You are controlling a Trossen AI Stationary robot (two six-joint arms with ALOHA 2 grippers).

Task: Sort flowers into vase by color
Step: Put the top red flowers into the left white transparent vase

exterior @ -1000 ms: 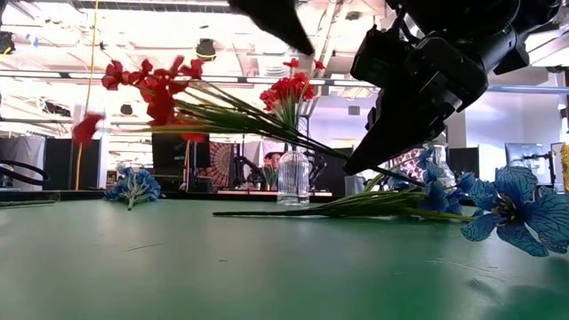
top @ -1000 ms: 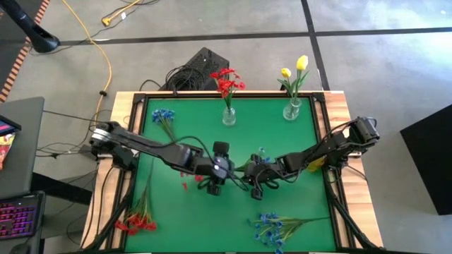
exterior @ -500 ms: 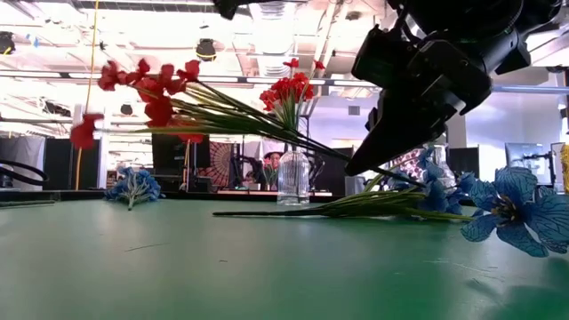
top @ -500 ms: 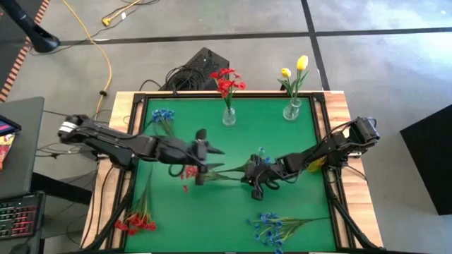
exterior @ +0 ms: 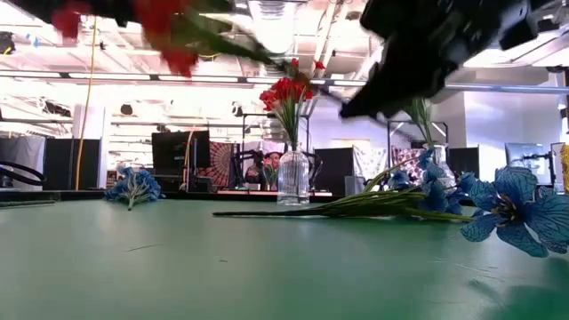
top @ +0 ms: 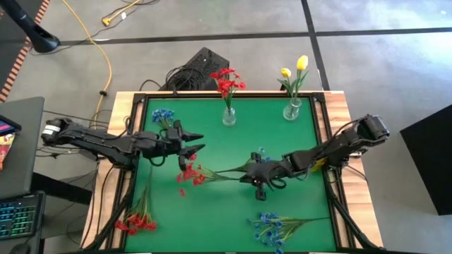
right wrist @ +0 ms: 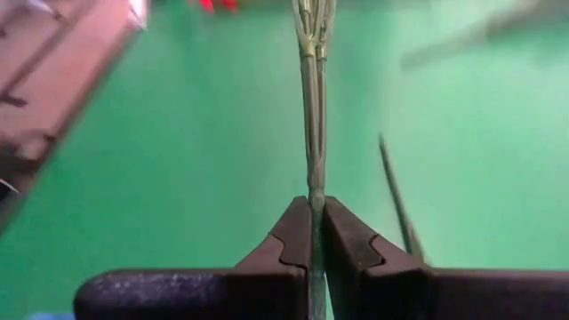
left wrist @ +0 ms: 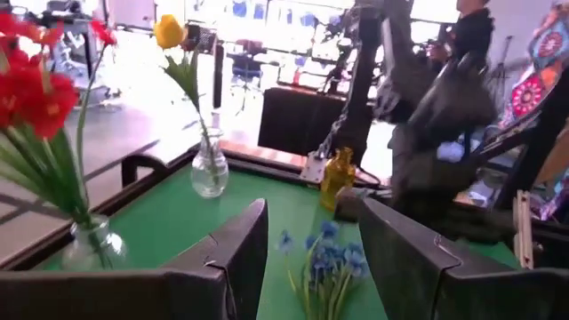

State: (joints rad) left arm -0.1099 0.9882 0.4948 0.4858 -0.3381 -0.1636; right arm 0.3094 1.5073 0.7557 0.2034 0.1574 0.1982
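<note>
At mid-table, the right gripper (top: pixel 259 178) pinches a red flower spray (top: pixel 189 173) by its stems. The left gripper (top: pixel 192 141) hovers nearby, fingers partly open.

Grey floor (top: pixel 381 63) w/ yellow cable (top: pixel 106 63) (black tape lines).

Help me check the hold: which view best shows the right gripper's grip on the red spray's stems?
The right wrist view: the right gripper is shut on the red spray's stems, which run straight out between its fingers. The high view shows the whole spray but hides the contact. The low view blurs it. The left wrist view misses it.
</note>
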